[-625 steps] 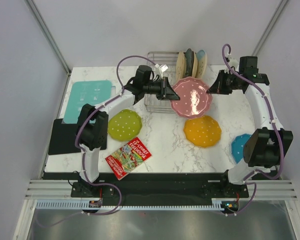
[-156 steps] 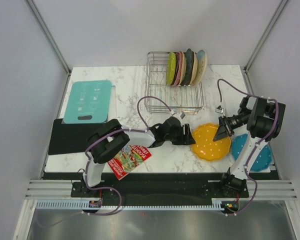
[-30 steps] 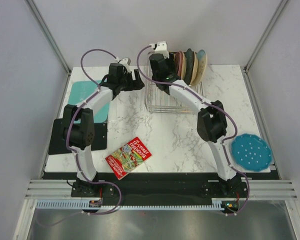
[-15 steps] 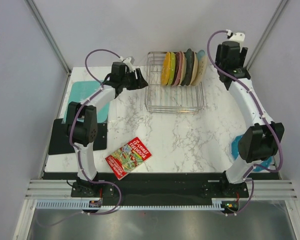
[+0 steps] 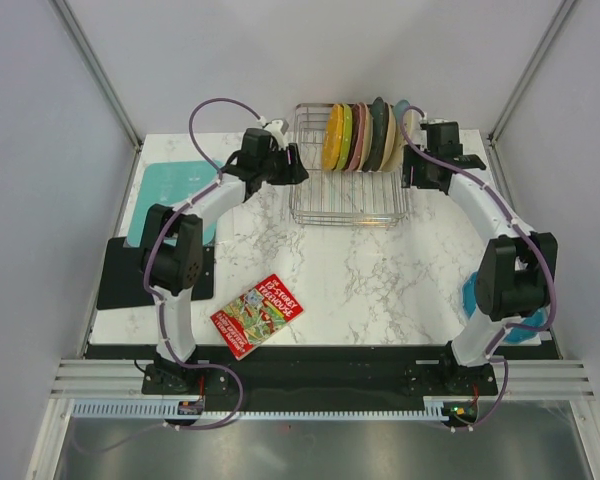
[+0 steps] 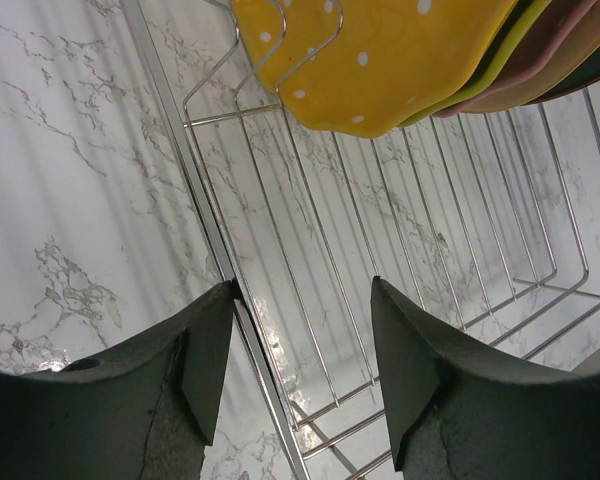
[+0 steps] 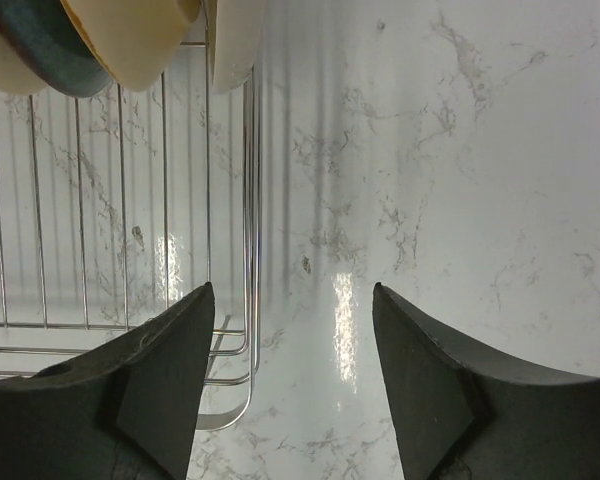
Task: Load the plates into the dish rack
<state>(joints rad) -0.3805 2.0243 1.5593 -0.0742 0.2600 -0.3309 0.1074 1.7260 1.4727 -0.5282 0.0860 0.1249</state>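
Half a second back the right arm was reaching high over the far right corner. Now it is hanging lower, with the right claw at the right side of the rack, and the left claw is sitting closer to the rack's left side.

The bench is carrying the rack at the middle of its far edge. A teal board and a black mat are lying along the left edge, and a booklet is lying near the near edge.

The orange plate, green plate and pink plate are standing upright in the rack's slots, with other dishes behind them. The blue plate is lying flat at the near right corner, mostly hidden behind the right arm and not yet loaded.

Both claws are spread and empty. In the wrist views, the left claw is straddling the rack's left rim below the orange plate, and the right claw is hovering with a finger on either side of the rack's right rim.

The blue plate is looking stiff, glossy and probably slippery, and possibly breakable. Lying flat, it is offering only its wavy rim. I would be pinching that rim with one finger slid underneath, then tipping it upright.
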